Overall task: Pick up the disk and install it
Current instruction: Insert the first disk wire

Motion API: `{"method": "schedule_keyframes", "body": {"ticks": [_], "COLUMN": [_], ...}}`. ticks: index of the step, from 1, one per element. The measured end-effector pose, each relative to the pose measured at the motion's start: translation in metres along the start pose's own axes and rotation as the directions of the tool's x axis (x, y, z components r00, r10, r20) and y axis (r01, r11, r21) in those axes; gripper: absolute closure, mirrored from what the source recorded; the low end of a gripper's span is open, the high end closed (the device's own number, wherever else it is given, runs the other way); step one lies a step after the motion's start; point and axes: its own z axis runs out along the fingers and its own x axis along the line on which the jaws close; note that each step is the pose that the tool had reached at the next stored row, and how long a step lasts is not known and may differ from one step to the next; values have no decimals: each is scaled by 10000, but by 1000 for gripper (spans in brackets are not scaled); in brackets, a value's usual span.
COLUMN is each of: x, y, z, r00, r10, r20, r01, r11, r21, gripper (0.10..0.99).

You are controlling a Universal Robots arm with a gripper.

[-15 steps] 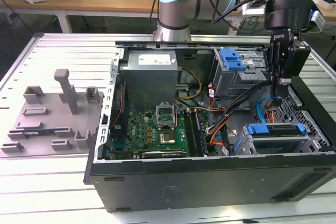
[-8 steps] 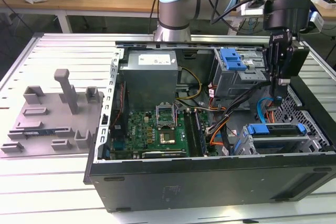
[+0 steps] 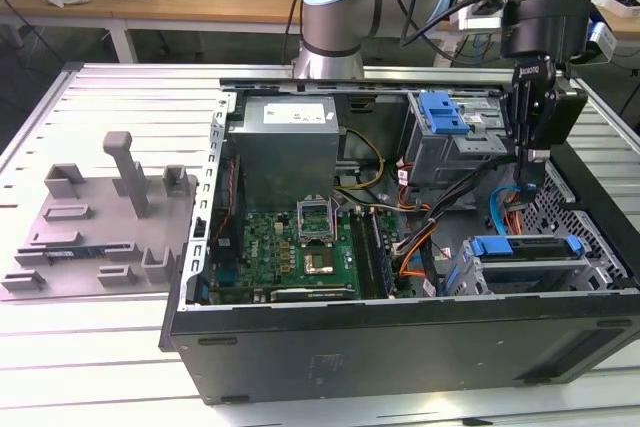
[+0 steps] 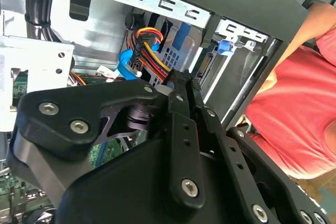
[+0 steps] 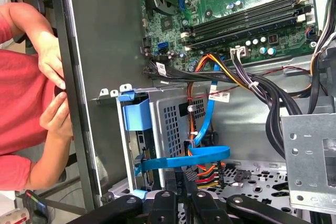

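Flat silver hard drive in a bright blue plastic carrier frame (image 3: 525,245) looks seated in the grey metal drive cage (image 3: 520,275), at the exterior view's right end of the open black computer case (image 3: 400,347) on the bench (image 3: 100,357). I'd judge it dense, stiff and shock-sensitive, so grip the carrier's side rails. Claw (image 3: 536,179) hangs just above it, pressed together and empty. The first wrist view adds the carrier's blue end in the slot and a person's hand (image 5: 52,116) at the case wall.

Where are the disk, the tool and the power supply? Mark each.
disk (image 3: 525,245), exterior view, on its blue frame
tool (image 3: 532,179), exterior view, between its fingertips
power supply (image 3: 288,152), exterior view, on its grey face
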Motion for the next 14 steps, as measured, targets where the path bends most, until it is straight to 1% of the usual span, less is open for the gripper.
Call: {"method": "schedule_keyframes", "body": {"ticks": [5, 8, 10, 14], "x": [-1, 8, 18, 34], "y": [-3, -28, -60, -68], "z": [0, 6, 17, 30], "r00": [10000, 10000, 10000, 9999], "r10": [2, 3, -7, -6], "r20": [8, 62, 73, 127], "r01": [-2, -2, 7, 7], "r11": [10000, 10000, 10000, 10000], "r21": [-2, -13, -27, -39], "gripper": [922, 922, 922, 922]}}
